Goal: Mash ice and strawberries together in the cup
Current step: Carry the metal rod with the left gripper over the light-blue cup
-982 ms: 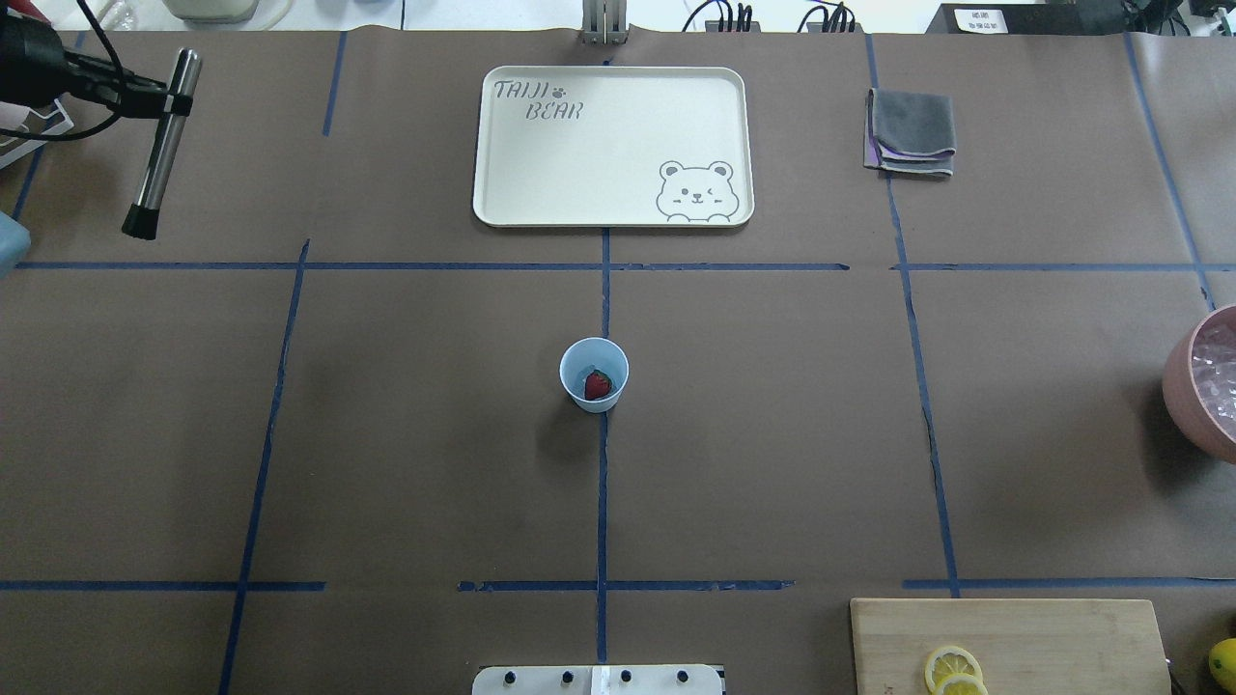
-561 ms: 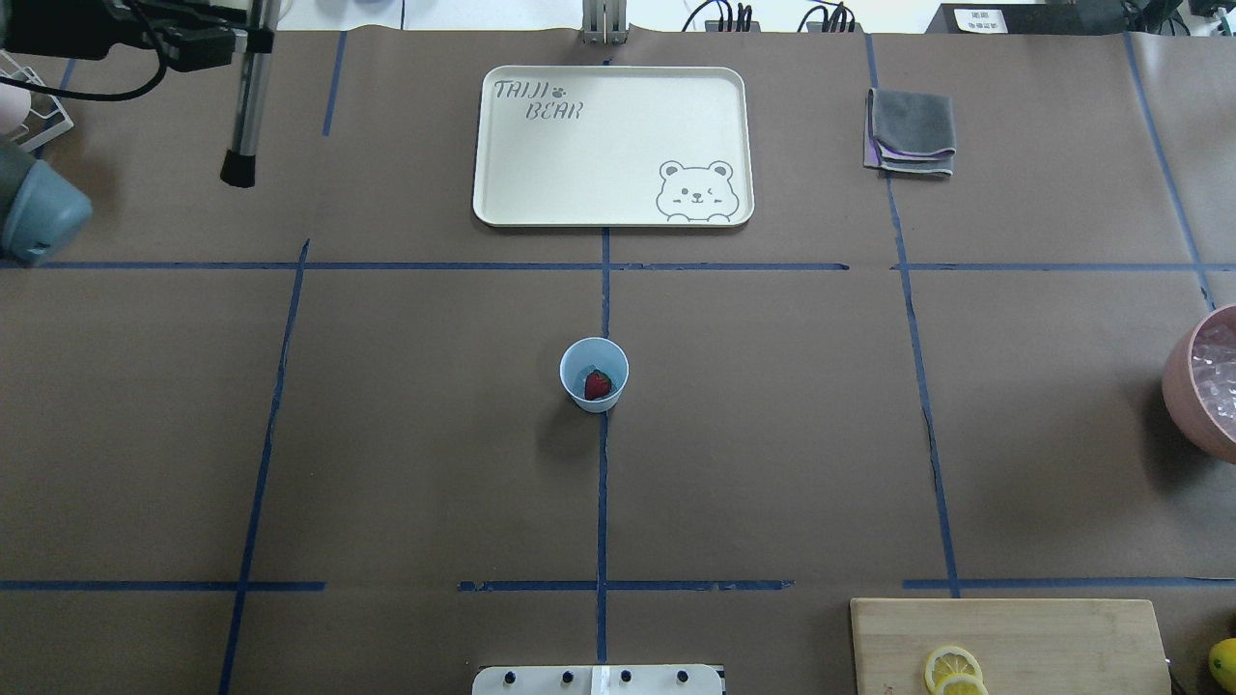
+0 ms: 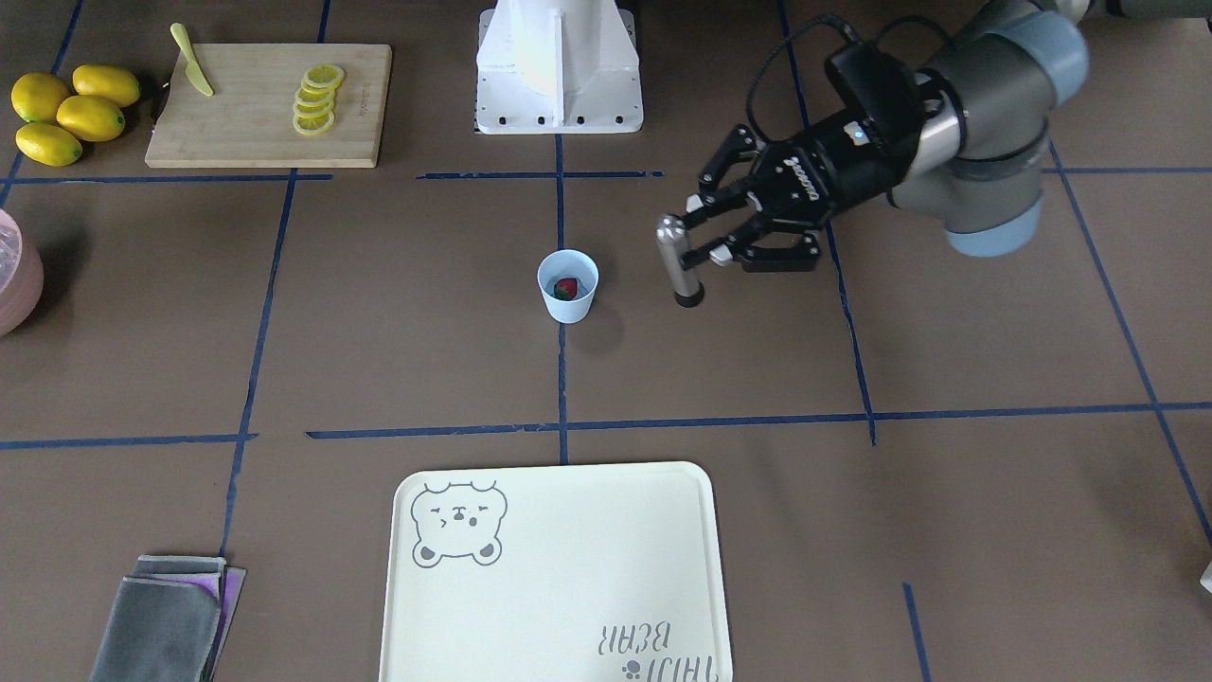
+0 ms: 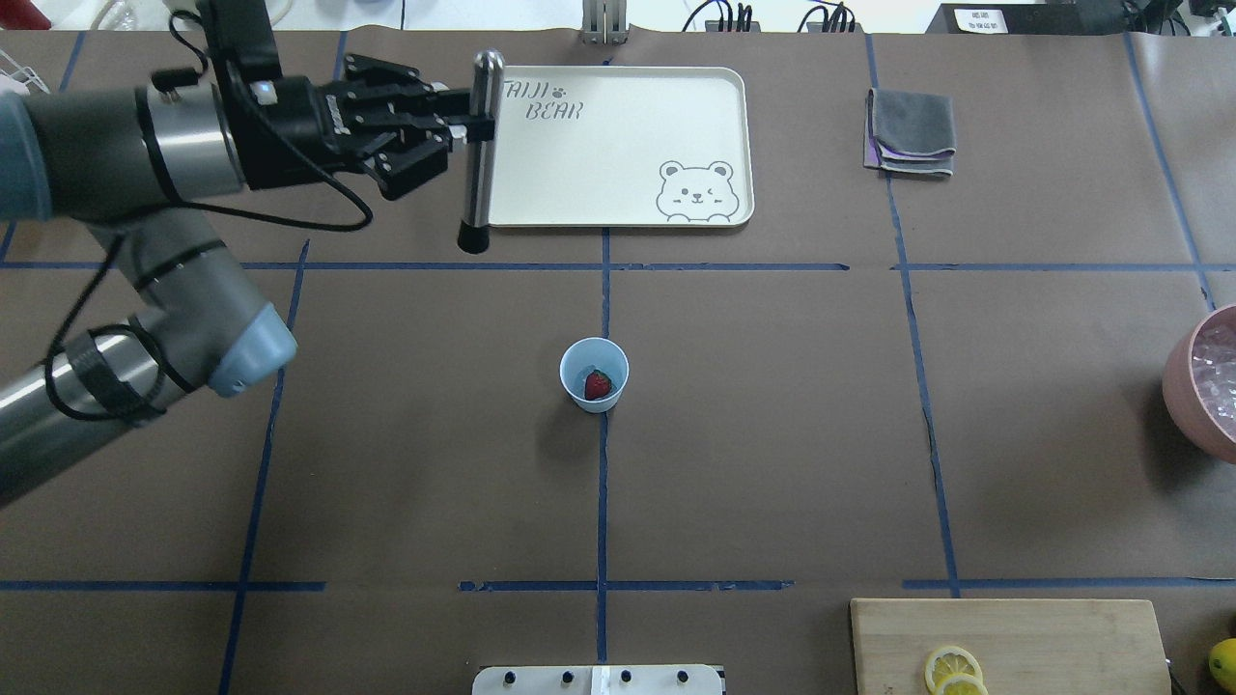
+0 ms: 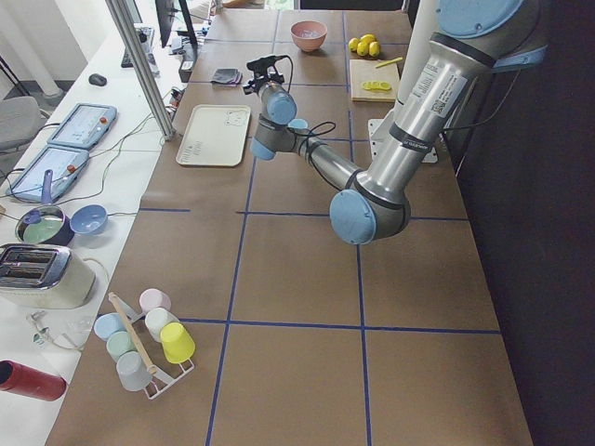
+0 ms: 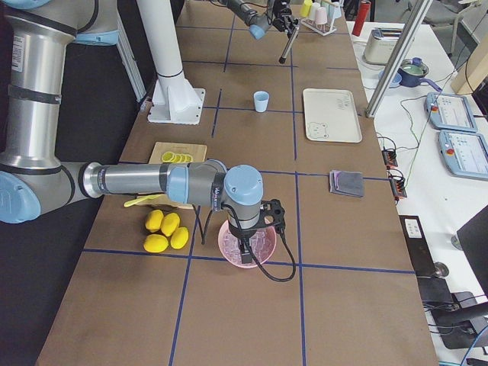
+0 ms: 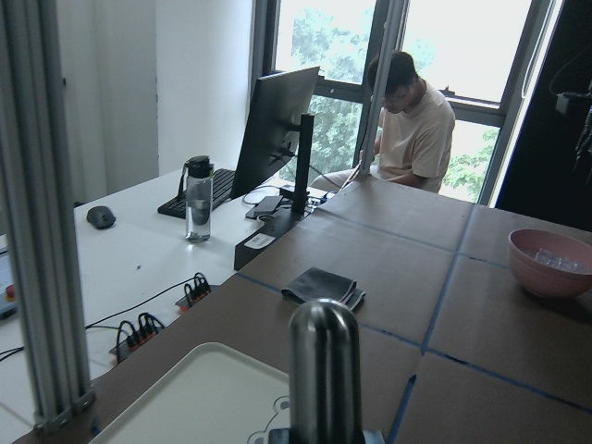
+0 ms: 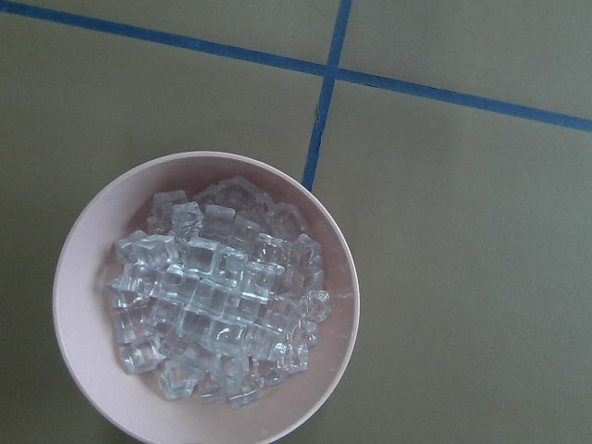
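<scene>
The pale blue cup (image 4: pixel 594 362) stands mid-table with one red strawberry (image 4: pixel 598 384) inside; it also shows in the front view as the cup (image 3: pixel 568 296) with the strawberry (image 3: pixel 565 288). My left gripper (image 4: pixel 475 118) is shut on a steel muddler (image 4: pixel 478 174) with a black tip, held upright beside the tray's left edge, well away from the cup. The ice (image 8: pixel 213 296) fills a pink bowl (image 8: pixel 69 268) at the table's right edge. My right gripper (image 6: pixel 245 244) hangs over that bowl; it is open.
A cream bear tray (image 4: pixel 618 145) lies at the back centre, with a folded grey cloth (image 4: pixel 912 130) to its right. A cutting board (image 4: pixel 1004 642) with lemon slices sits front right, with whole lemons (image 3: pixel 66 109) and a yellow knife (image 3: pixel 192 60) nearby.
My left arm has swung in from the far left edge toward the tray, carrying the muddler, which now stands upright instead of tilted. Cup and strawberry have not moved.
</scene>
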{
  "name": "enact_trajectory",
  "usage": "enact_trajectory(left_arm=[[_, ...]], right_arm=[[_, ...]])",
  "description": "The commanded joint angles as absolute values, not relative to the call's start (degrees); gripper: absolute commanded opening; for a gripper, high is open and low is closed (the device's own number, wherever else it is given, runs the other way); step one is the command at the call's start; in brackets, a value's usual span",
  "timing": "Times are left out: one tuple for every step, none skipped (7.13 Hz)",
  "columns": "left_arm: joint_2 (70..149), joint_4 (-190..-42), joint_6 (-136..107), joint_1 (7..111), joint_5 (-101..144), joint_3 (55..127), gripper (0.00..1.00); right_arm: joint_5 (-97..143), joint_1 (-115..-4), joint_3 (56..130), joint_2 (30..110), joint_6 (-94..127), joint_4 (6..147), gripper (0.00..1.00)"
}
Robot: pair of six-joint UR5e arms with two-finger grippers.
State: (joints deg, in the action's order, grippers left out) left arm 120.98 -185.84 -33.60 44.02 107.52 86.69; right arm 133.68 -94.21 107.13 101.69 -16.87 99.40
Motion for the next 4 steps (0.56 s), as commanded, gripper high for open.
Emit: enact_trajectory(left_arm=[[121.6,-195.0,-32.5,38.1,102.0,83.9,0.0],[122.0,-195.4,-26.5,34.8,100.4,82.8,0.0],[121.8,-198.2,-20.9,28.8,94.0,81.6,0.0],[121.6,-200.5,-19.1,26.0,91.7,79.6,0.0]], right_arm=[[133.7,-94.3,107.1,101.5,-16.9,99.1,0.99],[133.7,-94.3,107.1,101.5,-16.7,99.1,0.99],[133.7,-94.4,107.3,101.6,-16.7,99.1,0.99],[133.7,-94.4,107.6,101.5,-16.3,99.1,0.99]])
